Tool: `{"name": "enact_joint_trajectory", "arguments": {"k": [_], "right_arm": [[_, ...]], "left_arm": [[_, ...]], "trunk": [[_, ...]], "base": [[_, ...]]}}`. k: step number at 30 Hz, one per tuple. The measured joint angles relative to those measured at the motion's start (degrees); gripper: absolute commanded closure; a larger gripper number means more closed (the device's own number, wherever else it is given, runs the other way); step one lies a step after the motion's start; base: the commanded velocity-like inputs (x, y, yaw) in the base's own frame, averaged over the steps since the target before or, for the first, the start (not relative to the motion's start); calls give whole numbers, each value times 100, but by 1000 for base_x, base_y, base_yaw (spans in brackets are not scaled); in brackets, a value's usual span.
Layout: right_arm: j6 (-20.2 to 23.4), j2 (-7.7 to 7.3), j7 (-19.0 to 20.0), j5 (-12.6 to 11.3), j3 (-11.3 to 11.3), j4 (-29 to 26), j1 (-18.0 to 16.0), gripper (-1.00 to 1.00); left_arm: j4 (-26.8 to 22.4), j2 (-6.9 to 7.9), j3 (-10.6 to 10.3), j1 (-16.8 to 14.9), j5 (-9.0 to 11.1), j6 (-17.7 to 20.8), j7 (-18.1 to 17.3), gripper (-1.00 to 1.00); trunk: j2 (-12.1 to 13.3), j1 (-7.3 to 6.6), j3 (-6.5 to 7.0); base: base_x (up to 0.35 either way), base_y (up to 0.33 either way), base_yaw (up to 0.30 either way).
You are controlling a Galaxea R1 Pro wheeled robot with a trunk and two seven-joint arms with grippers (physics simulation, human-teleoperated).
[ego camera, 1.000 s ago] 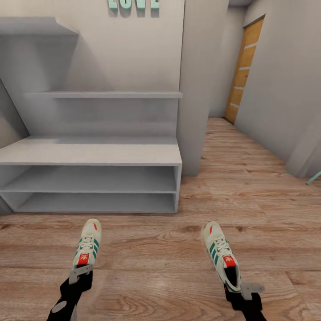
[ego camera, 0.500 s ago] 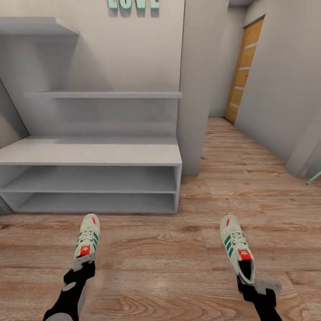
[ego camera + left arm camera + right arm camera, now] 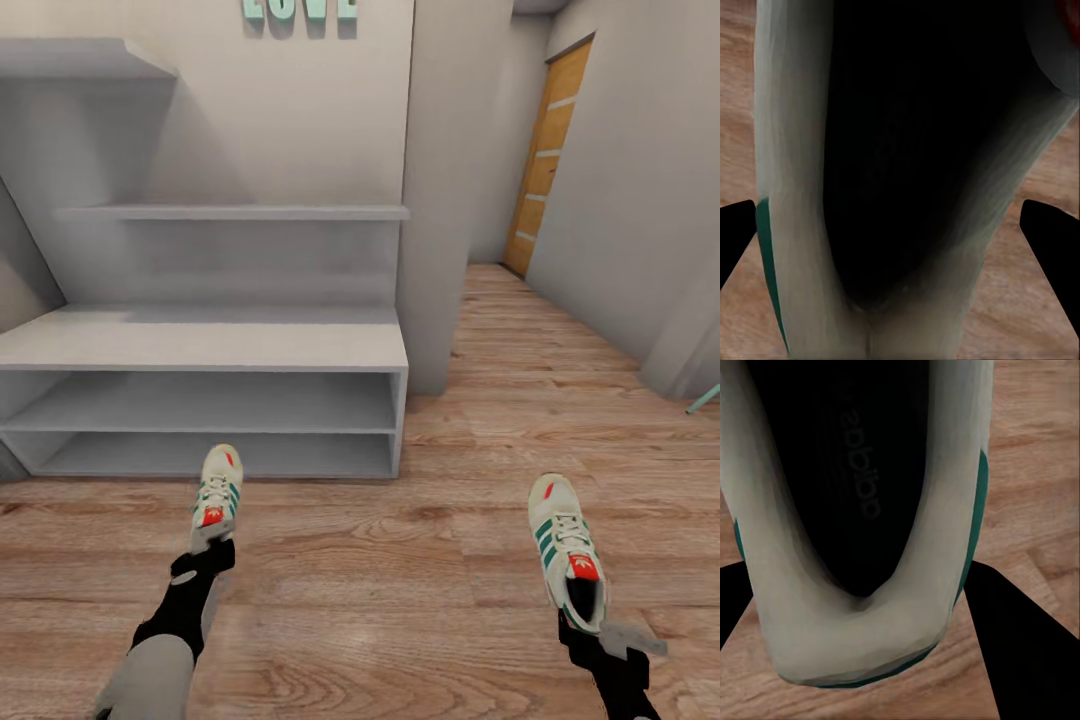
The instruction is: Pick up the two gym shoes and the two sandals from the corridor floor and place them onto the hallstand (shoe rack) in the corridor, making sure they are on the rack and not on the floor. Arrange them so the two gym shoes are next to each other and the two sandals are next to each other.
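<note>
Now gym shoes point(image 3: 217, 487) point(image 3: 568, 545) heel-first between fingers point(image 3: 1050, 247)

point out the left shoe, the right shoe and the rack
left shoe point(image 3: 217, 488), head view, on its laces
right shoe point(image 3: 563, 540), head view, on its laces
rack point(image 3: 200, 345), head view, on the bare bench top

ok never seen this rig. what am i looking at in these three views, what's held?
It's a simulated wheeled robot with two arms. The head view looks down over both: the left gripper holds one gym shoe by its heel, near the grey hallstand; the right gripper holds the other gym shoe over the wood floor. The other two pictures come from cameras at each wrist, looking into each shoe's opening. The hallstand's visible shelves hold no shoes.
</note>
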Motion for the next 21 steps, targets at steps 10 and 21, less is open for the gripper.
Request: {"name": "enact_joint_trajectory", "arguments": {"k": [10,21], "right_arm": [[-11,-23,17,7,-184,547,0,100],[-20,-26,8,6,-195,551,0,100]], "left_arm": [[28,-143,-633,-748,35,875,57,100],[1023,-151,-653,-1619,11,1522,84,100]], "trunk": [[0,0,0],[0,-1,1]], "base": [[0,0,0],[0,0,0]]}}
